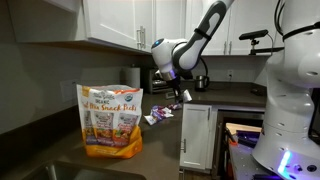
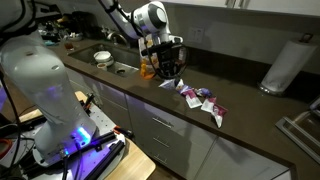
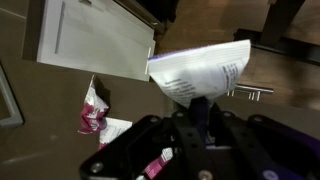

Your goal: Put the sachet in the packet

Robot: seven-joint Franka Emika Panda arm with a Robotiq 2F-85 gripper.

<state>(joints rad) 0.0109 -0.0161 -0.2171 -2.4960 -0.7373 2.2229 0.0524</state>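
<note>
In the wrist view my gripper [image 3: 198, 118] is shut on a sachet [image 3: 200, 68], whose white back with small print sticks out past the fingertips. In both exterior views the gripper [image 1: 181, 94] [image 2: 168, 68] hangs above the dark counter. The packet [image 1: 110, 122] is a large orange stand-up bag, standing on the counter to the left of the gripper and apart from it. In an exterior view the packet [image 2: 149, 68] is mostly hidden behind the gripper. Whether its top is open does not show.
Other sachets lie loose on the counter [image 1: 157, 116] [image 2: 198, 98] [image 3: 93, 112] below and beside the gripper. White cabinet doors [image 3: 95, 40] are under the counter edge. A sink [image 2: 112, 62] and a paper towel roll [image 2: 283, 65] also sit along the counter.
</note>
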